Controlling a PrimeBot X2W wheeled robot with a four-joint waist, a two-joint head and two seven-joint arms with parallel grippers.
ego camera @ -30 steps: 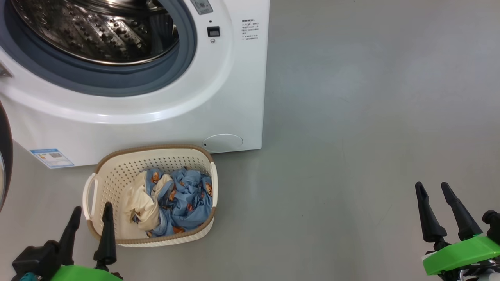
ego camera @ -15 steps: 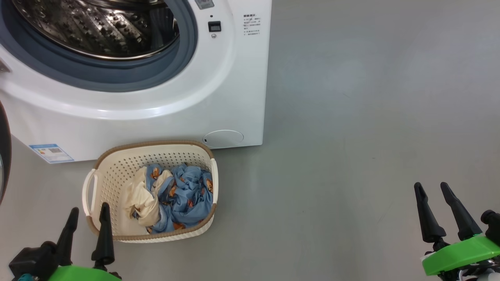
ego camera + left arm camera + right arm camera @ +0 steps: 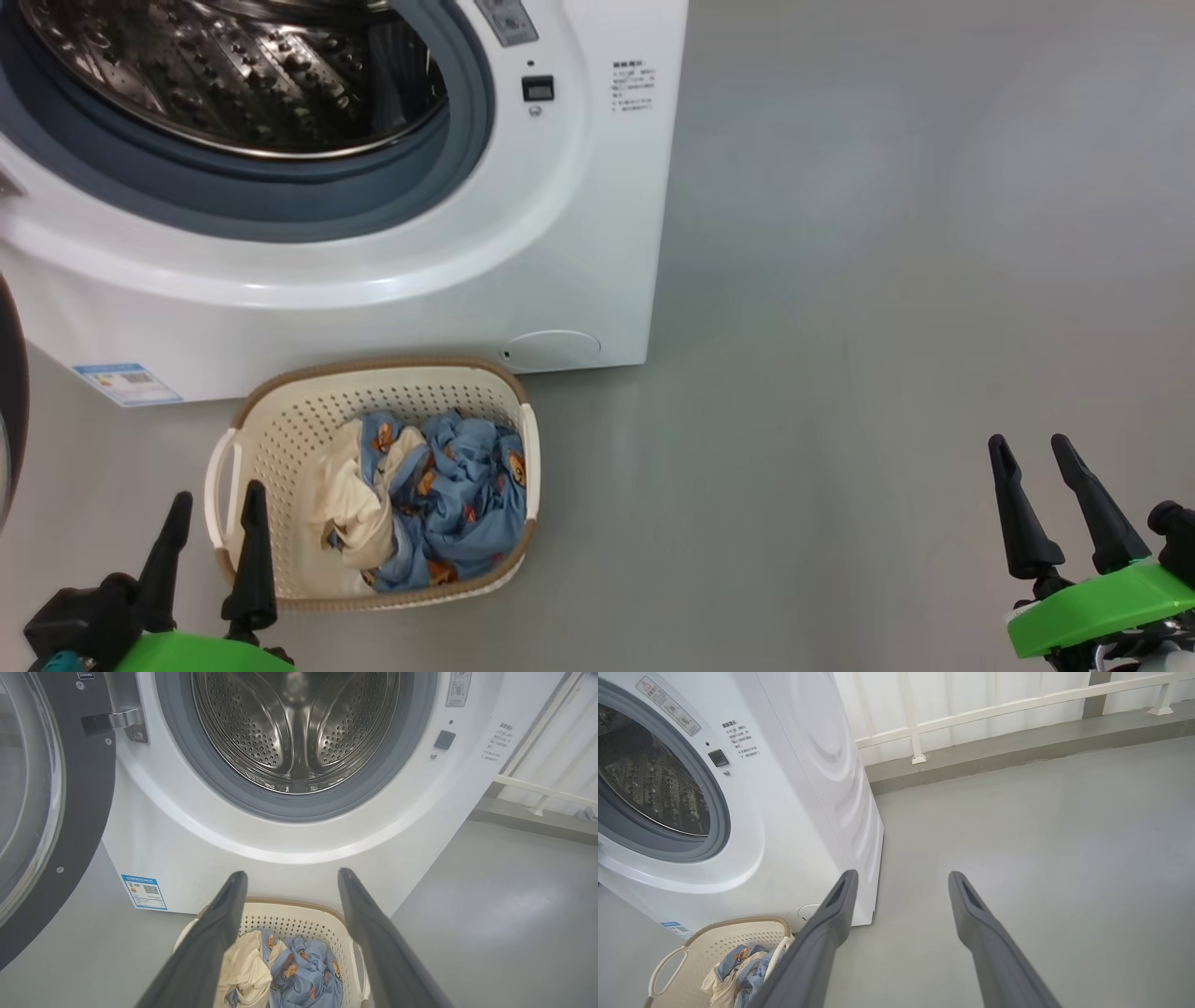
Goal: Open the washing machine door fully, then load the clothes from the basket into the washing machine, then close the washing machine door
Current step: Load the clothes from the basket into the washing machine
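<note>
Clothes (image 3: 448, 504) in basket (image 3: 299, 434) (before washing machine (image 3: 569, 233)).

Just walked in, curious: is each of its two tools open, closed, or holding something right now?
Left tool: open, holding nothing.
Right tool: open, holding nothing.

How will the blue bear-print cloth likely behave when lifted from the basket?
Probably floppy: the blue cloth lies crumpled in folds, so it should sag and trail. Likely light, looking thin. It overlaps the cream piece, which may drag along.
</note>
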